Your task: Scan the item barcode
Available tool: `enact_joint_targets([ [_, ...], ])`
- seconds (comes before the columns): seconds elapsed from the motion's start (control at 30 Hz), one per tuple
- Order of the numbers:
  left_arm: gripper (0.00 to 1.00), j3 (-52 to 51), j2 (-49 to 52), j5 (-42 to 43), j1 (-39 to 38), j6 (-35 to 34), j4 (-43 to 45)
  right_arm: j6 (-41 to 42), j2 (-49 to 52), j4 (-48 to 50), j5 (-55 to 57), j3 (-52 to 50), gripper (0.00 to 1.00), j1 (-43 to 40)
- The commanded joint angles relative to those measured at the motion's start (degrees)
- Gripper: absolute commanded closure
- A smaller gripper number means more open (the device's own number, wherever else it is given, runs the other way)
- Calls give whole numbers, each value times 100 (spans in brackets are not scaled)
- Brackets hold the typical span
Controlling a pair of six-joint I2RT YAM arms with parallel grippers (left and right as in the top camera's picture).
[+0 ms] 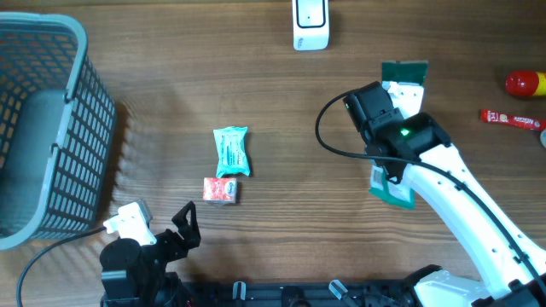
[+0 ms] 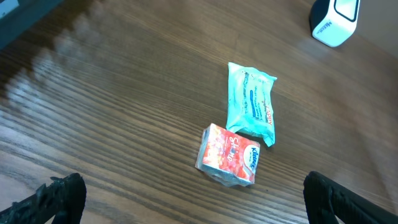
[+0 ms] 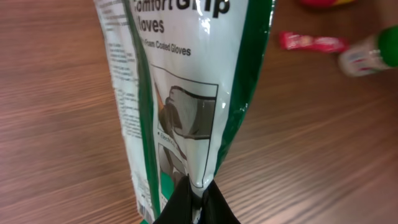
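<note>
My right gripper (image 3: pixel 198 206) is shut on the middle of a white and green pack of gloves (image 3: pixel 186 74), which rises away from the fingers above the table. A strip of barcode (image 3: pixel 144 202) shows at the pack's lower left edge. From overhead, the gloves pack (image 1: pixel 404 83) sticks out on both sides of the right wrist, which hides the fingers. The white scanner (image 1: pixel 310 24) stands at the table's far edge, apart from the pack. My left gripper (image 2: pixel 193 200) hangs open and empty near the front left.
A teal wipes pack (image 1: pixel 231 151) and a small red packet (image 1: pixel 221 190) lie left of centre, just beyond the left gripper. A grey basket (image 1: pixel 81 128) fills the far left. A red bottle (image 1: pixel 525 83) and a red stick pack (image 1: pixel 510 118) lie at the right edge.
</note>
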Motion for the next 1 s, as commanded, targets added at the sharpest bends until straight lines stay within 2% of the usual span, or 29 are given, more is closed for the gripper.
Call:
enact_joint_targets([
  [0.0,0,4,-35,68,-22,-33,17,149,28,-105,669,483,95,120],
  [0.13,0,4,-35,68,-22,-31,17,129,70,-136,208,551,95,184],
  [0.2,0,4,-35,68,-22,-33,17,177,275,-332,317,551,95,205],
  [0.3,0,4,-35,68,-22,-31,17,675,686,-686,667,562,95,219],
  [0.4,0,4,-35,68,-22,-33,17,723,1178,-859,535,621,95,295],
  [0.6,0,4,-35,68,-22,-31,17,581,2074,-984,149,901,95,1102],
  [0.77,0,4,-35,70,-22,-33,17,579,2516,-402,-802,938,95,1856],
  [0.9,0,4,-35,68,-22,-33,17,577,2603,120,-1569,935,95,2017],
  [0.97,0,4,-35,68,-22,-33,17,577,2601,234,-1720,938,91,2017],
])
